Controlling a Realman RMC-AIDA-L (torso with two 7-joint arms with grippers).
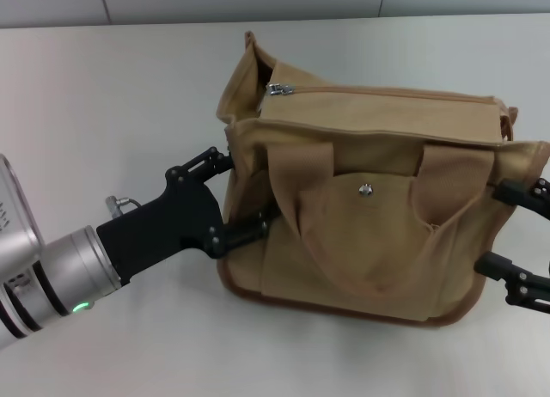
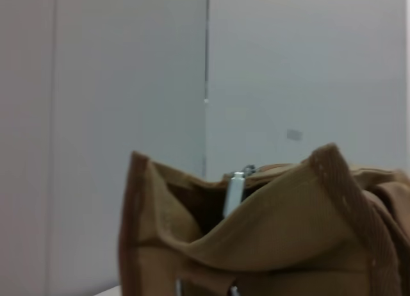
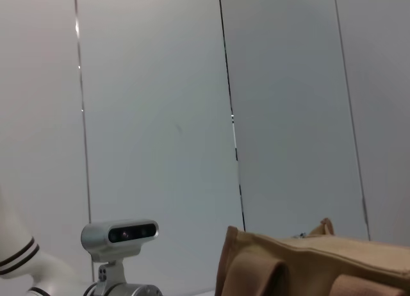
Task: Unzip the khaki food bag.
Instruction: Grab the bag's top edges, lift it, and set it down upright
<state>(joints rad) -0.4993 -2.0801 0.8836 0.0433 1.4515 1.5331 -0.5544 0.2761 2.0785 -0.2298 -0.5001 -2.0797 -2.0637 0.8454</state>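
Left gripper [image 1: 230,195] spread wide against the khaki bag's [image 1: 378,242] end, right gripper [image 1: 516,234] open at the other end.

Your right hand [image 1: 518,241] cut off by head view's edge; fingers' spread within frame. Left hand [image 1: 230,198] fingertips vanish against khaki food bag [image 1: 378,216] side; contact unclear to you. Bag base cropped in both wrist views. Zipper pull [image 2: 234,192] blurred in left wrist view.
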